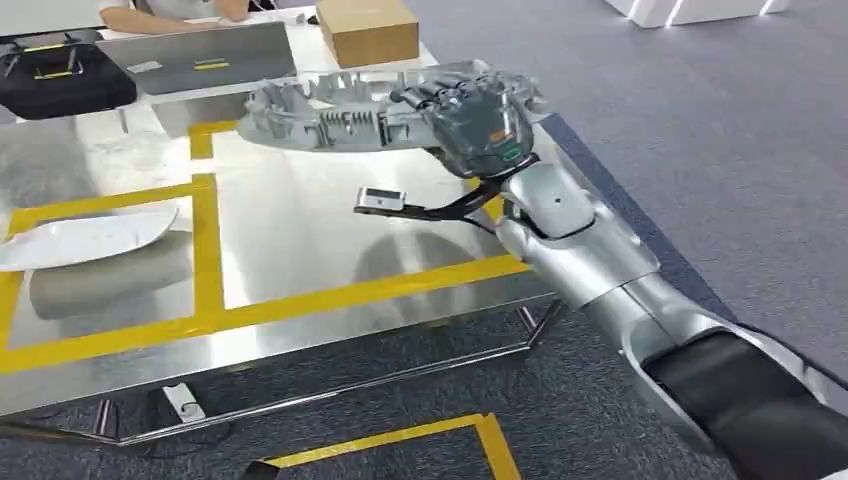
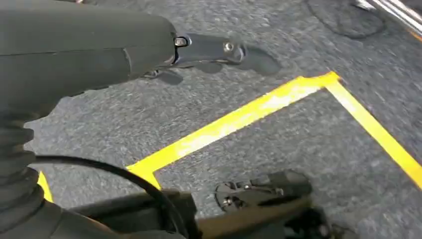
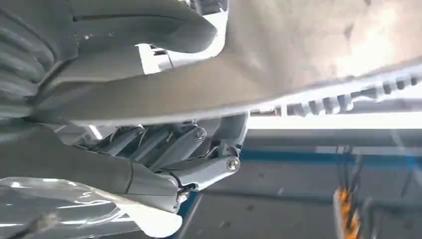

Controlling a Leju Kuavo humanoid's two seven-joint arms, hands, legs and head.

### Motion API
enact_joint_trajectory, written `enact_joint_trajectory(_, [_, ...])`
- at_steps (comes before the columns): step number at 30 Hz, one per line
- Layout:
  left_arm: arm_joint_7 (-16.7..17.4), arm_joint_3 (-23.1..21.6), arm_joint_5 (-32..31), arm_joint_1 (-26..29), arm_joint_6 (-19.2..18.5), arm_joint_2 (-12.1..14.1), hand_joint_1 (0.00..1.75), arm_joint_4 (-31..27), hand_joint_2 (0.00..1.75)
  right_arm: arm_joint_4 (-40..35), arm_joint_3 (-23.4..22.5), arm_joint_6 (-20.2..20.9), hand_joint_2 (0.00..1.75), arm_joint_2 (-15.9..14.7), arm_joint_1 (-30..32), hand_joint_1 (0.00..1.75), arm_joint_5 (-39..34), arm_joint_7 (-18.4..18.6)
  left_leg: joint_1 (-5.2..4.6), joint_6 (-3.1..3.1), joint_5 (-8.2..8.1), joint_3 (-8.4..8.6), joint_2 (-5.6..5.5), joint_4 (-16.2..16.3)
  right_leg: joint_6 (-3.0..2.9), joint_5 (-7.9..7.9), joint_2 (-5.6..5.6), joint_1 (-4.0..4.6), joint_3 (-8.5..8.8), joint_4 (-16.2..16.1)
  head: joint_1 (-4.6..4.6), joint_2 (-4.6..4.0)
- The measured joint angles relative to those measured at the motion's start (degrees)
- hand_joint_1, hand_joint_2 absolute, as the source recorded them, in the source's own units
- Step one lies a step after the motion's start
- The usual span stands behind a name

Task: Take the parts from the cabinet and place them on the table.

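Right robot hand point(image 1: 478, 118) grips grey part point(image 1: 330, 113) (held above table point(image 1: 300, 230)).

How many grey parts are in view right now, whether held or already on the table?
1: one ribbed grey part held by the right hand above the table; the smooth curved part lying on the table's left side is white. Others may lie outside the view.

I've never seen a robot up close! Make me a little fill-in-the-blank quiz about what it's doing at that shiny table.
1. The grey ribbed plastic part is held above the table by the robot's ____ hand.
2. The rectangles on the steel table are marked with tape coloured ____.
3. At the table's far edge sits a brown ____ box.
4. The white curved part lies ____ the table.

Missing words: right; yellow; cardboard; on
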Motion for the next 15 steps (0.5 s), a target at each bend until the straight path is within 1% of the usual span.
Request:
enact_joint_trajectory(1, [0.0, -0.1, -0.1, -0.1, 0.0, 0.0, 0.00, 0.0, 1.75, 2.6, 0.7, -0.3, 1.75, 0.8, -0.5, 1.75, 0.6, 0.4, -0.10, -0.33, -0.35, 0.00, -0.03, 0.2, -0.21, 0.00, -0.12, -0.41, 0.24, -0.4, 0.02, 0.00])
enact_joint_trajectory(2, [-0.1, -0.3, -0.3, -0.1, -0.1, 0.0, 0.00, 0.0, 1.75, 4.4, 1.2, -0.3, 1.75, 1.4, -0.7, 1.75, 0.9, 0.7, -0.04, -0.79, -1.06, -0.40, 0.21, 1.0, -0.55, -0.15, -0.26, -0.58, 0.69, -0.6, -0.18, 0.00])
enact_joint_trajectory(3, [-0.1, -0.5, -0.4, -0.1, -0.1, 0.0, 0.00, 0.0, 1.75, 5.7, 1.5, -0.4, 1.75, 1.7, -0.7, 1.75, 1.0, 0.9, 0.04, -1.10, -2.22, -1.52, 0.31, 3.3, -0.87, -0.34, -0.43, -0.63, 0.85, -0.6, -0.29, 0.00])
enact_joint_trajectory(4, [-0.1, -0.6, -0.4, -0.1, -0.1, 0.1, 0.00, 0.0, 1.75, 7.2, 1.9, -0.5, 1.75, 2.2, -0.8, 1.75, 1.1, 0.9, 0.24, -1.37, -4.03, -3.67, 0.33, 7.6, -1.01, -0.45, -0.45, -0.63, 0.93, -0.6, -0.33, 0.00])
enact_joint_trajectory(5, [-0.1, -0.6, -0.4, 0.0, -0.1, 0.1, 0.00, 0.0, 1.75, 8.4, 2.3, -0.7, 1.75, 2.5, -0.8, 1.75, 1.2, 0.9, 0.36, -1.52, -5.90, -6.29, 0.34, 12.5, -1.13, -0.60, -0.44, -0.62, 1.06, -0.6, -0.37, 0.00])
enact_joint_trajectory(6, [-0.1, -0.6, -0.4, 0.0, -0.1, 0.1, 0.00, 0.0, 1.75, 9.4, 2.6, -0.9, 1.75, 2.8, -0.8, 1.75, 1.3, 0.9, 0.41, -1.62, -6.80, -8.16, 0.35, 15.7, -1.17, -0.74, -0.44, -0.63, 1.16, -0.6, -0.33, 0.00])
enact_joint_trajectory(7, [-0.1, -0.7, -0.4, 0.0, -0.2, 0.1, 0.00, 0.0, 1.75, 10.6, 2.9, -1.0, 1.75, 3.0, -0.8, 1.75, 1.4, 1.1, 0.52, -1.73, -6.38, -9.88, 0.36, 17.9, -1.13, -1.01, -0.43, -0.63, 1.52, -0.6, -0.40, 0.00])
enact_joint_trajectory(8, [-0.2, -0.7, -0.4, 0.1, -0.5, 0.2, 0.00, 0.0, 1.75, 11.5, 3.1, -0.9, 1.75, 3.1, -0.8, 1.75, 2.0, 1.5, 0.65, -1.76, -4.43, -9.80, 0.37, 16.8, -1.10, -1.30, -0.44, -0.64, 1.95, -0.6, -0.33, 0.00])
enact_joint_trajectory(9, [-0.4, -0.8, -0.4, 0.1, -0.8, 0.2, 0.00, 0.0, 1.75, 12.6, 3.4, -0.9, 1.75, 3.3, -1.0, 1.75, 3.5, 2.5, 0.73, -1.73, -0.86, -8.56, 0.42, 12.8, -1.00, -1.66, -0.43, -0.65, 2.53, -0.6, -0.35, 0.00])
enact_joint_trajectory(10, [-0.5, -0.8, -0.4, 0.1, -0.8, 0.3, 0.00, 0.0, 1.75, 13.8, 3.7, -0.8, 1.75, 3.6, -1.1, 1.75, 5.0, 3.5, 0.80, -1.67, 2.30, -6.90, 0.44, 8.2, -0.86, -1.96, -0.42, -0.70, 3.07, -0.6, -0.35, 0.00])
enact_joint_trajectory(11, [-0.6, -0.8, -0.6, 0.1, -0.8, 0.3, 0.00, 0.0, 1.75, 15.3, 4.1, -0.8, 1.75, 3.9, -1.2, 1.75, 6.8, 5.0, 0.89, -1.66, 4.96, -5.24, 0.52, 3.1, -0.57, -2.34, -0.42, -0.73, 3.54, -0.6, -0.39, 0.00])
enact_joint_trajectory(12, [-0.7, -0.9, -1.0, 0.1, -0.8, 0.2, 0.00, 0.2, 1.75, 17.1, 4.5, -0.8, 1.75, 4.2, -1.3, 1.75, 7.9, 6.5, 0.45, -1.63, 4.21, -4.62, 0.47, 3.1, -0.20, -2.41, -0.32, -0.33, 3.53, -0.7, -0.55, 0.00])
enact_joint_trajectory(13, [-0.8, -0.9, -1.0, -0.1, -0.8, 0.2, 0.00, 0.2, 1.75, 18.2, 4.7, -0.8, 1.75, 4.4, -1.2, 1.75, 8.5, 7.2, 0.47, -1.23, 3.66, -3.85, 0.41, 1.6, 0.04, -2.42, -0.27, -0.33, 3.43, -0.7, -0.55, 0.00])
enact_joint_trajectory(14, [-0.8, -0.9, -1.0, -0.1, -0.8, 0.2, 0.00, 0.2, 1.75, 19.0, 4.8, -0.8, 1.75, 4.4, -1.2, 1.75, 8.8, 7.6, 0.42, -0.89, 2.80, -3.70, 0.36, 0.9, 0.32, -2.32, -0.35, -0.36, 3.16, -0.7, -0.44, 0.00])
enact_joint_trajectory(15, [-0.8, -0.9, -1.0, -0.1, -0.8, 0.2, 0.00, 0.2, 1.75, 19.6, 4.9, -0.8, 1.75, 4.5, -1.2, 1.75, 9.0, 7.7, 0.39, -0.74, 2.77, -3.84, 0.34, 1.2, 0.61, -2.16, -0.42, -0.40, 3.13, -0.9, -0.42, 0.00])
